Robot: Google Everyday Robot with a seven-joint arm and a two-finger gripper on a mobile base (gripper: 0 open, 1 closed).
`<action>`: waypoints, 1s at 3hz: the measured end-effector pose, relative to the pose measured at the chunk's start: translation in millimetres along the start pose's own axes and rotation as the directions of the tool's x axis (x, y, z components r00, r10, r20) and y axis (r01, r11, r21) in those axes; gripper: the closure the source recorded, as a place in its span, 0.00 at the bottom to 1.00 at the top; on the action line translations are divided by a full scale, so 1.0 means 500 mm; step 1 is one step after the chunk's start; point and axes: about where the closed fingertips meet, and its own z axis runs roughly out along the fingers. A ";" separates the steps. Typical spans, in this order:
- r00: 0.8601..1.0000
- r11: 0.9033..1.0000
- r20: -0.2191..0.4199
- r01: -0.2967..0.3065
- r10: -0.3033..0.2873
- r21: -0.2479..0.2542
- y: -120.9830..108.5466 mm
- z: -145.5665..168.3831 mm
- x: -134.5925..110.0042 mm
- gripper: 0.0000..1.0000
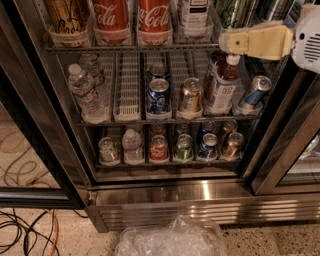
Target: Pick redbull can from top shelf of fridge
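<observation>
A: Where is the gripper [227,43] hanging?

B: At the right side of the fridge [200,192], about level with the front bar of the top shelf [125,48]. Its cream tip is pointing left, just above the white cap of a brown bottle [220,85] that is standing on the rack below.

A: Is it clenching anything?

B: I cannot tell whether it is clenched or released.

A: And the redbull can [271,9]?

B: It is standing at the right end of the top shelf, above the gripper and farther back, with only its lower part showing. A green-and-black can [234,10] is standing just to its left, then a white-labelled can [193,15] and two Coca-Cola cans [112,17].

A: Is the gripper touching it?

B: It is not looking so. The gripper is hanging lower and nearer, apart from the can.

A: Anything near us?

B: A crumpled clear plastic bag [172,237] is lying on the floor before the steel base panel.
</observation>
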 end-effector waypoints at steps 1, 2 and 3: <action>1.000 1.000 0.000 0.000 0.000 0.000 0.000 0.000 0.000 0.00; 0.999 0.998 0.029 -0.030 0.029 0.051 -0.023 -0.001 -0.007 0.00; 0.994 0.989 0.080 -0.084 0.075 0.118 -0.067 0.006 -0.013 0.00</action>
